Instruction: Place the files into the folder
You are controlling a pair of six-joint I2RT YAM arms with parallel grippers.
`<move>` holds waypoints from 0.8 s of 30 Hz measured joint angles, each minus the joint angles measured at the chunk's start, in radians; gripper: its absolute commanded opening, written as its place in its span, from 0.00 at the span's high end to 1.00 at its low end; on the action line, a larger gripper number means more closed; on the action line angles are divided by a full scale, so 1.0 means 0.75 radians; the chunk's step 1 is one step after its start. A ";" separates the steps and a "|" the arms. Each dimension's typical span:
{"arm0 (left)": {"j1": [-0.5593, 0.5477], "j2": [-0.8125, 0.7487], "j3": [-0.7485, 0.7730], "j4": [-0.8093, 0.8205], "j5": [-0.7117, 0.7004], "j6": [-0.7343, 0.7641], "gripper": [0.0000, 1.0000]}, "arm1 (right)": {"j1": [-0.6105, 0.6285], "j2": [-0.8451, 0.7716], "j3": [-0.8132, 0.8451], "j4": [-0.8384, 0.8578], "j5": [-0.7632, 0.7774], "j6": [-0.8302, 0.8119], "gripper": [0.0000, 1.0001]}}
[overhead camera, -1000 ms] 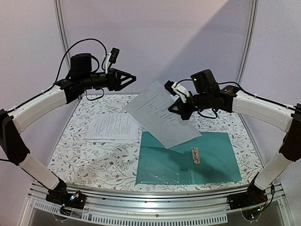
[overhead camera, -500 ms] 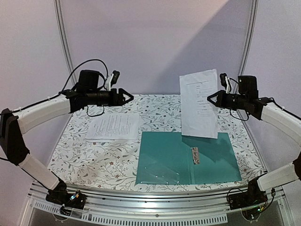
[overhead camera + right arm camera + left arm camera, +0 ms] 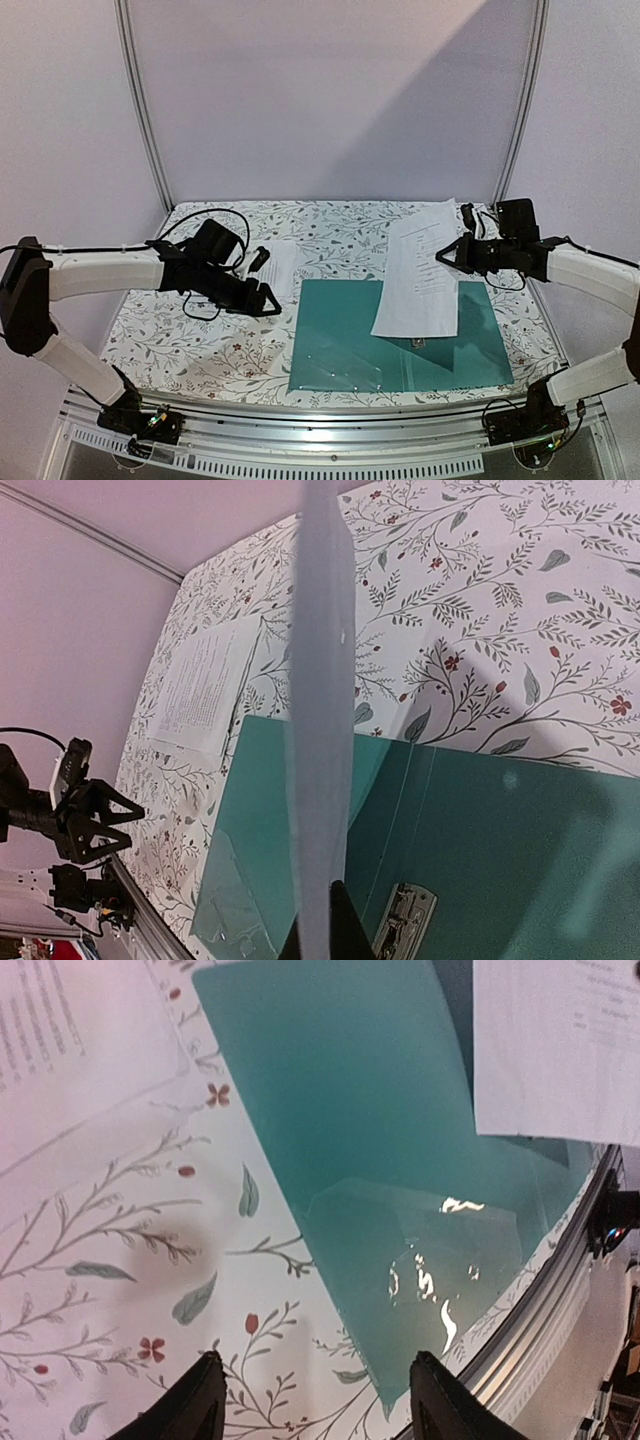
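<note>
One sheet [image 3: 420, 275] lowered over folder [image 3: 340, 345], left tool [image 3: 315, 1370] descended

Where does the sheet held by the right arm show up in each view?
Top external: sheet right of centre, hanging over the folder.
Left wrist: sheet in the top right corner, above the folder.
Right wrist: sheet edge-on, a narrow strip down the middle.
Shared landmark: the teal folder.

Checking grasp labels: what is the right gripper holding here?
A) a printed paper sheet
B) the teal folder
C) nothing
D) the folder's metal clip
A: the right gripper is shut on the edge of a printed sheet, which it holds over the open teal folder.
</note>
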 measured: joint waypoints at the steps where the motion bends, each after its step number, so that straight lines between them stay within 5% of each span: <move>1: -0.020 -0.010 -0.014 -0.024 -0.006 0.003 0.37 | 0.000 -0.005 -0.001 0.001 0.000 -0.004 1.00; 24: -0.527 0.124 -0.064 -0.242 -0.119 0.146 0.38 | 0.100 0.042 -0.050 -0.006 -0.055 -0.125 1.00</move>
